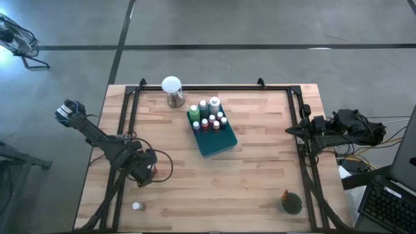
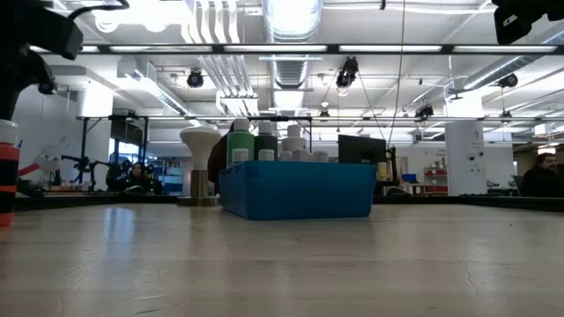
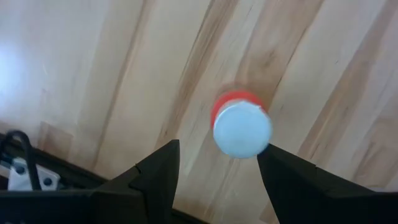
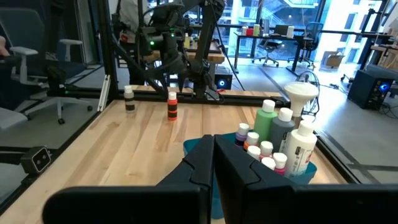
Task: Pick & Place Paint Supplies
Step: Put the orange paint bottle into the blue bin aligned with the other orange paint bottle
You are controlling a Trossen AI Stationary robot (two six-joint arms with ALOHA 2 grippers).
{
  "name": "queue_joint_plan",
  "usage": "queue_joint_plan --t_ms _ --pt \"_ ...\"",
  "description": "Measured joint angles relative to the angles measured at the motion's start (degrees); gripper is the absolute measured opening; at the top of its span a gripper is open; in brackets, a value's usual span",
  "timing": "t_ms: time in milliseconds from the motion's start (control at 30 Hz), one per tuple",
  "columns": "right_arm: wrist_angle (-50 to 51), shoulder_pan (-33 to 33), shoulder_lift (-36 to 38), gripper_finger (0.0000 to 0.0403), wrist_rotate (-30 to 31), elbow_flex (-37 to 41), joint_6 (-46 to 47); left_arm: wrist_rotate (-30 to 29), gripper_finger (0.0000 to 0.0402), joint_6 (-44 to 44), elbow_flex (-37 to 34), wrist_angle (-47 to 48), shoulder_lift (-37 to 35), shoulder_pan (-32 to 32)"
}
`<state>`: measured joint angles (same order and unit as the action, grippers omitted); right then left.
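Your left gripper (image 3: 217, 165) hangs open above the red bottle (image 3: 239, 121); light, tippy—grip its body below the slick cap.

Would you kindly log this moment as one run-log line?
left tool: open above red bottle | right tool: shut, parked at table's right edge | teal tray: holds bottles

Red bottle (image 3: 239, 121), white cap; teal tray (image 1: 214, 140)

open wood all around red bottle (image 3: 241, 124); tray (image 1: 214, 140) well apart.
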<state>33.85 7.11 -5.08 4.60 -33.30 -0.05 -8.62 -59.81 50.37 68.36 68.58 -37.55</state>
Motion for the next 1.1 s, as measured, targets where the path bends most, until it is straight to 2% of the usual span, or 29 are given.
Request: queue_joint_plan --t_ms 233,567,900,1100 --pt "0.0 0.0 0.02 0.0008 0.0 -0.02 0.0 1.27 0.022 2.99 -1.57 -5.24 0.0 2.0" --pt "0.0 0.0 0.0 0.0008 0.0 -0.02 0.0 1.27 0.022 4.19 -2.01 -5.24 0.0 3.19" --pt "-0.02 0.0 0.0 0.0008 0.0 -0.02 0.0 1.79 0.0188 4.02 -2.01 -5.86 0.0 3.79" --pt "0.0 0.0 0.0 0.0008 -0.01 -0.01 0.0 1.88 0.0183 3.95 -2.01 -6.79 0.0 4.17"
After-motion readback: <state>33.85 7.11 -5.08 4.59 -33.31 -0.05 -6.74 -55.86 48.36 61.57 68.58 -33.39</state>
